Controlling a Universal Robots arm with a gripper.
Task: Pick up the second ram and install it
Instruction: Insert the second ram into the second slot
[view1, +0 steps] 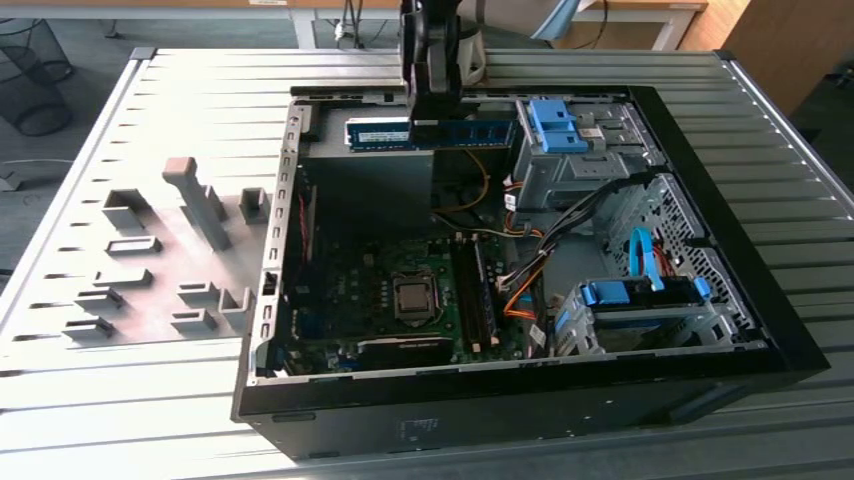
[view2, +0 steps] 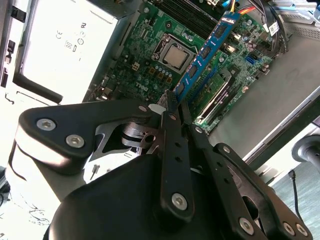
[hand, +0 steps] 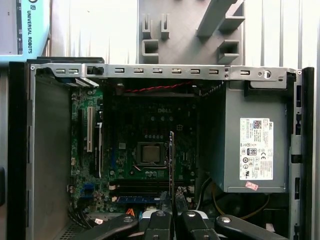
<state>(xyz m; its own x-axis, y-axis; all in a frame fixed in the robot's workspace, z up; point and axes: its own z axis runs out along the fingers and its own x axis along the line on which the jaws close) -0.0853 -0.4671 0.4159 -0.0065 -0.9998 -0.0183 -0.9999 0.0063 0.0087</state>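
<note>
The pincer (view1: 430, 126) was clamped on the ram (view1: 380, 133), holding it edge-down above the motherboard (view1: 354, 285) and clear of it. Pickup looked done; seating the ram in a slot was not.

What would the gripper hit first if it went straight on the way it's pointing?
Probably the motherboard beside the processor socket. The second ram, clamped in the gripper, leads and would touch first, though depth is hard to judge.
</note>
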